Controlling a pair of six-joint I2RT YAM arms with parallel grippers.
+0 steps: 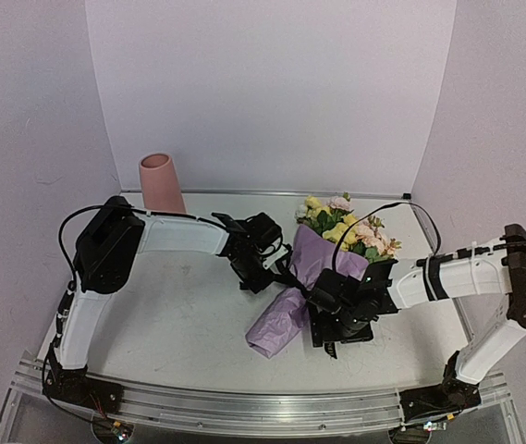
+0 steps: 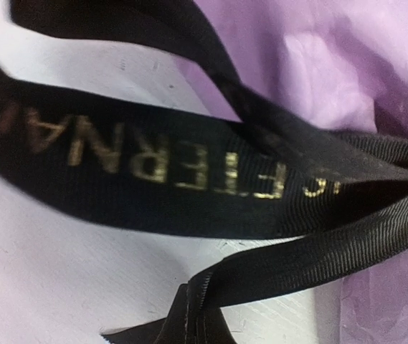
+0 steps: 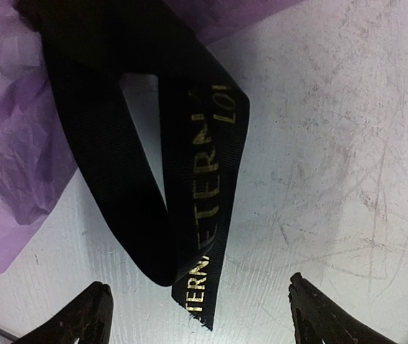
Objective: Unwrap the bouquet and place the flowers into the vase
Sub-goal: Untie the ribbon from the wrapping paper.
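Mid-table, the bouquet (image 1: 311,277) is laid blooms far-right, stem end near-left, with its black ribbon (image 2: 189,179) apparently pinched by the shut left gripper (image 1: 276,268), and the ribbon's loose tail is framed, untouched, between the jaws of the wide-open right gripper (image 3: 196,290).

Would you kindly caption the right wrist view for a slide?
Open right gripper flanking the loose end of a gold-lettered black ribbon, lilac paper alongside.
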